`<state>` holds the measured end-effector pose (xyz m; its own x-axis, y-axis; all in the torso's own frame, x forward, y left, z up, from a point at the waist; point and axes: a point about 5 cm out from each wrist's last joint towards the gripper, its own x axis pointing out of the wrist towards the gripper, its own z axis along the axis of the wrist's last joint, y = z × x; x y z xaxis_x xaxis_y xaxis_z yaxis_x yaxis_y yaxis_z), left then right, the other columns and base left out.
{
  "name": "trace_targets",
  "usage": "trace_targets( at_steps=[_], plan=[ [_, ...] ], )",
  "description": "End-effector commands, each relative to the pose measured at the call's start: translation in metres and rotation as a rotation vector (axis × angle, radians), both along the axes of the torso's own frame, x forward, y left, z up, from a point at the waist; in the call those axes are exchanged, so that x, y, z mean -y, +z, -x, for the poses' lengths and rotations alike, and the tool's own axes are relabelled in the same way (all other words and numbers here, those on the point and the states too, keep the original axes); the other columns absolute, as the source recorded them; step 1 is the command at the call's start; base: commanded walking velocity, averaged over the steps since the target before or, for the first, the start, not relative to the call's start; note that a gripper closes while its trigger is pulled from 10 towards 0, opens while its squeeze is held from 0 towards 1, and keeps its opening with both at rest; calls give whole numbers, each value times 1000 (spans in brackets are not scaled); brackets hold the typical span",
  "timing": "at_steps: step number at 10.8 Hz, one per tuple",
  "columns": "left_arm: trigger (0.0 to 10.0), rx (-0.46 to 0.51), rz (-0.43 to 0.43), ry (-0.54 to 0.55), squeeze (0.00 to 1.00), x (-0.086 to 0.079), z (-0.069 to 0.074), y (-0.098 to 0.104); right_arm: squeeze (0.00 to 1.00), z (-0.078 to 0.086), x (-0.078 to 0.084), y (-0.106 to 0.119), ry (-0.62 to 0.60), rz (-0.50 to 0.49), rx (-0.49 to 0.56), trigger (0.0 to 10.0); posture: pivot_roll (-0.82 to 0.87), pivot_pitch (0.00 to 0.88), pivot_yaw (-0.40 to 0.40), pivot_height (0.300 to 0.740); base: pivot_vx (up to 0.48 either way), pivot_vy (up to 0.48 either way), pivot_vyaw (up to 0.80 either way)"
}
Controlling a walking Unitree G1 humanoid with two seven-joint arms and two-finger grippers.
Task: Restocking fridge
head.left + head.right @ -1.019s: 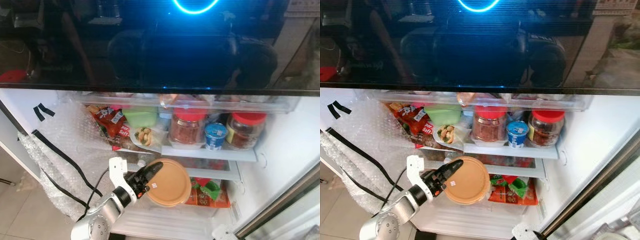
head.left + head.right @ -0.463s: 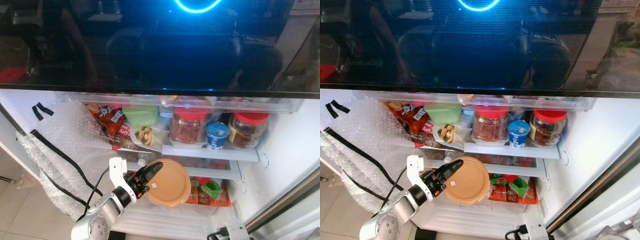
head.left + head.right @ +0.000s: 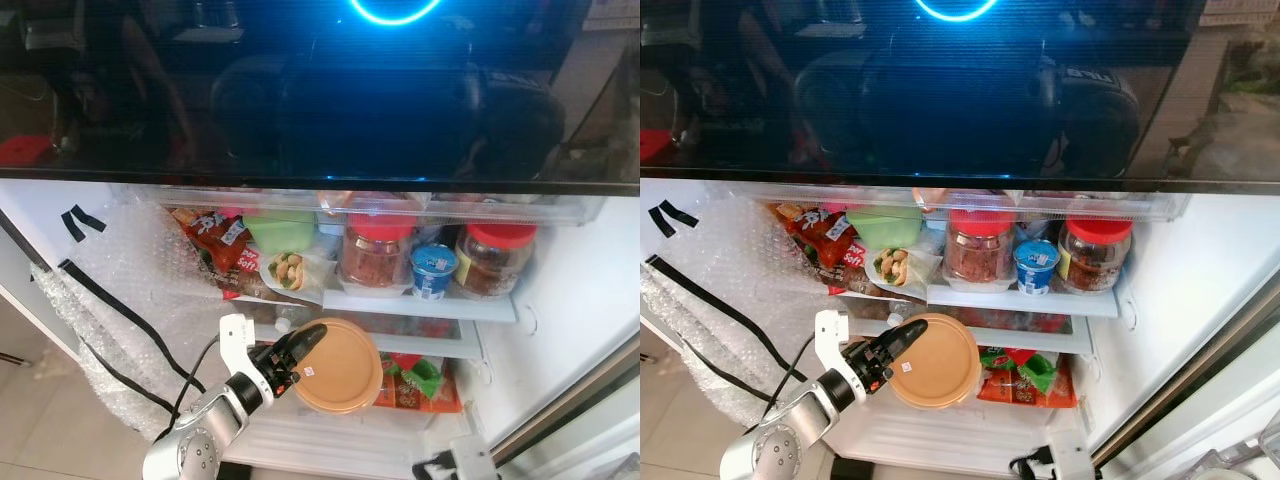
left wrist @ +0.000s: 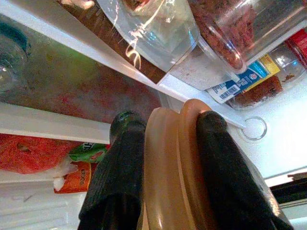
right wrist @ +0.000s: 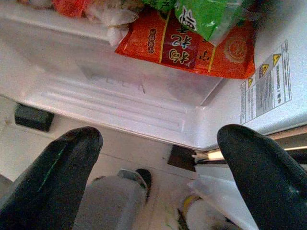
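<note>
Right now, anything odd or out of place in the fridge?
The fridge's left inner wall is lined with bubble wrap held by black tape strips, unusual for a fridge. Otherwise the shelves look orderly; the left gripper holds a tan round container on edge.

At the lower left of the head views, the left arm [image 3: 195,450] is rounded silver metal with a white wrist block and a black cable looping from it. Its gripper [image 3: 300,352] has long, matte black fingers [image 4: 120,172] with rounded tips. The right gripper [image 5: 158,177] has similar black fingers [image 5: 67,163].
</note>
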<state>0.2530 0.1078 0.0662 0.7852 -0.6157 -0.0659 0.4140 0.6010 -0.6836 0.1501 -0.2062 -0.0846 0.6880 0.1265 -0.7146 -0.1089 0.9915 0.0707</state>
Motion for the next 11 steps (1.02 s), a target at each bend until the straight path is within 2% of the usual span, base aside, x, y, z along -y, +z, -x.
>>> trace_targets(
  at_steps=[1,2,3,4,7,9,11],
  plan=[
    [10000,9,1,-15,0,1,-3,2,0,1,0,1,-68,-51,31,10000,-134,0,46,703,0,0,0],
    [10000,5,-4,-30,0,2,-3,1,0,-45,6,36,-63,-85,336,10000,-138,0,50,703,0,0,0],
    [10000,3,-4,-32,0,3,-3,0,0,-58,9,49,-41,-88,418,10000,-145,0,52,703,0,0,0],
    [10000,1,0,-32,0,4,-4,0,0,-66,5,60,8,-114,487,10000,-146,0,45,703,0,0,0],
    [10000,0,7,-33,0,8,-3,-2,0,-62,8,63,16,-164,506,10000,-144,0,37,703,0,0,0],
    [10000,1,9,-27,0,6,-3,-2,0,-50,11,59,23,-126,476,10000,-140,0,32,703,0,0,0],
    [10000,-1,13,-25,0,7,-3,-3,0,-18,12,37,-9,-122,329,10000,-151,0,32,703,0,0,0]
  ],
)
